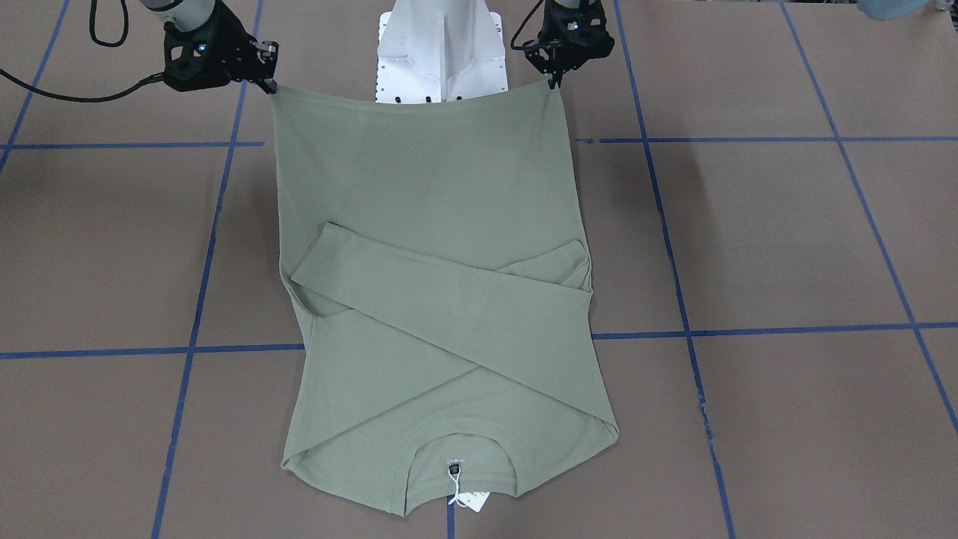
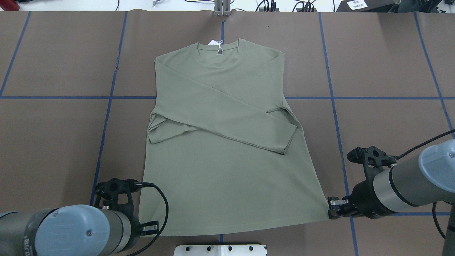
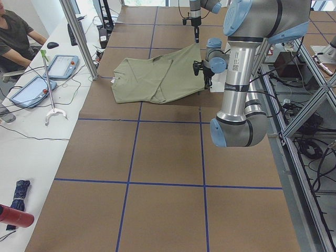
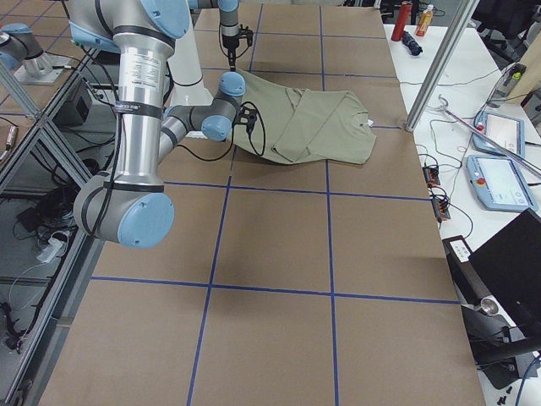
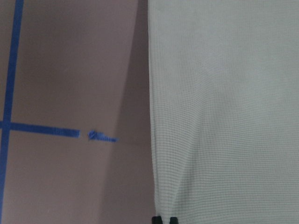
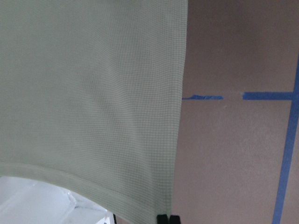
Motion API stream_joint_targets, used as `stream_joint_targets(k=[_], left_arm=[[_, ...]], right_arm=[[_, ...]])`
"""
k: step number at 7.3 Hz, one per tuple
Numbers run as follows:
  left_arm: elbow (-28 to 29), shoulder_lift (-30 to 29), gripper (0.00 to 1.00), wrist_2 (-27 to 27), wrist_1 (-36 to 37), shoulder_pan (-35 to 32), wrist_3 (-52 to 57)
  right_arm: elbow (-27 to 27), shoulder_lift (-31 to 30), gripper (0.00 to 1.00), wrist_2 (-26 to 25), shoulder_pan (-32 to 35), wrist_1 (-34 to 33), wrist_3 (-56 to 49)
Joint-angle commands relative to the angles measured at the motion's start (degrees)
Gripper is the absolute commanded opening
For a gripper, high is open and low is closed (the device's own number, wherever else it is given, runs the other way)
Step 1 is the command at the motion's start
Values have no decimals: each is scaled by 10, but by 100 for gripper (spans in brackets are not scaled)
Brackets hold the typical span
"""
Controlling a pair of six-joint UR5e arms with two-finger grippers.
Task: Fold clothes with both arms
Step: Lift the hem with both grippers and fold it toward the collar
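Two hem corners of the soft, light shirt [image 2: 220, 170] are pinched, left gripper [image 1: 555, 81] closed on one, right gripper [image 1: 268, 84] on the other, hem raised near the robot. Those are sound holds, though it'll likely sag between. Collar lies far out on the table [image 2: 53, 142], long axis running straight away; bite depth's hard to judge.

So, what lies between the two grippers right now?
Only the shirt: its bottom hem runs from the left gripper to the right gripper, each pinching a corner. The front-facing view shows it best.
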Motion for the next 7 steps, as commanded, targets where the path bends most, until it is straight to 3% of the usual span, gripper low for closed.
stream_joint_targets(k=[1,3,6,7], left_arm=[[9,-24,0,-11,12,7,0],[30,-39,0,-9,12,-30,58],[31,-44,0,-14,13,-160,171],[31,-48,0,-41,12,-196,192]], right_arm=[[-1,3,0,1,3,0,-2],[-20,46,0,-14,48,0,-5],[-69,109,0,-33,124,1,-8],[-92,138,0,-33,157,2,-9]])
